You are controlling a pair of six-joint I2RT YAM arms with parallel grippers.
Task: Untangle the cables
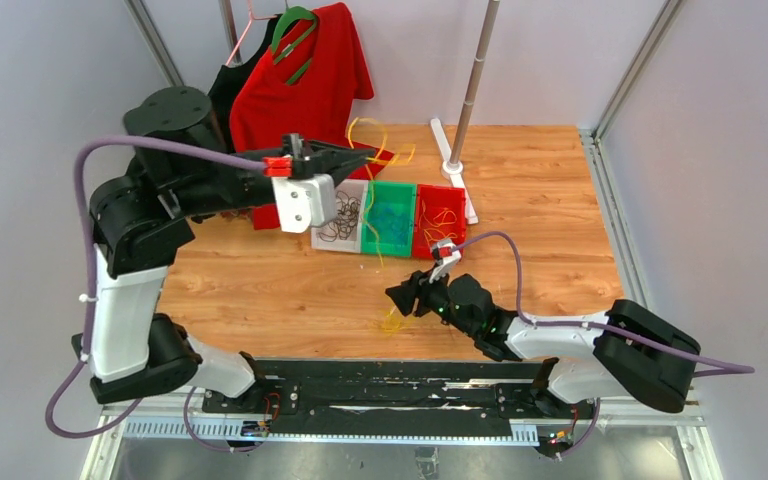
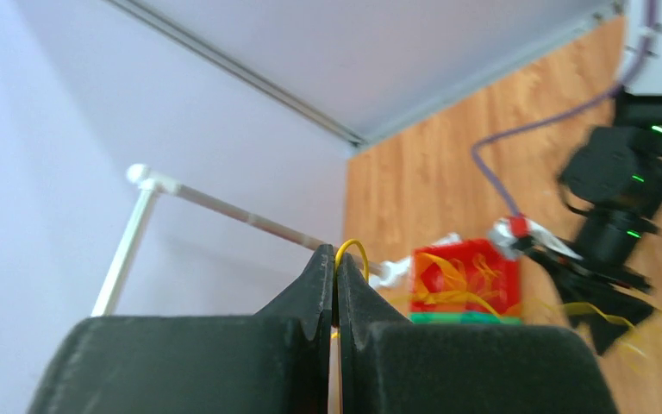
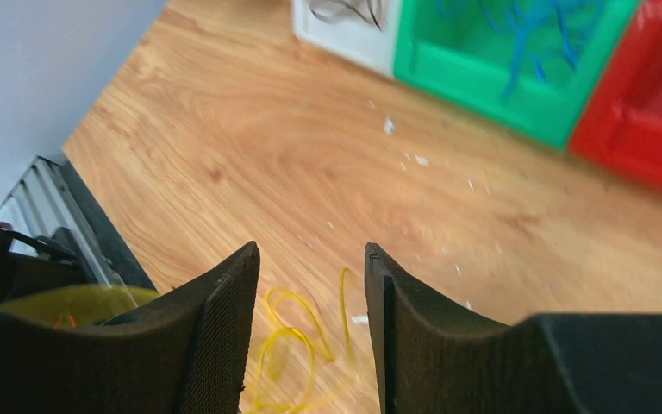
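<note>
Pinching thin yellow wire cable point(image 2: 355, 247) aloft in my closed left claw point(image 2: 336, 259) to tension it; right claw point(image 3: 310, 259) gapes over its loops on the table point(image 3: 224, 129).

Yellow cable point(image 1: 384, 135) at the left claw point(image 1: 365, 156)

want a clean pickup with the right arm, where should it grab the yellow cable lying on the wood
Probably the arched loop of the yellow cable lying between the fingers of the open right hand. Come straight down from above: the wire lies flat on the table, so closing across that single strand should catch it.
</note>
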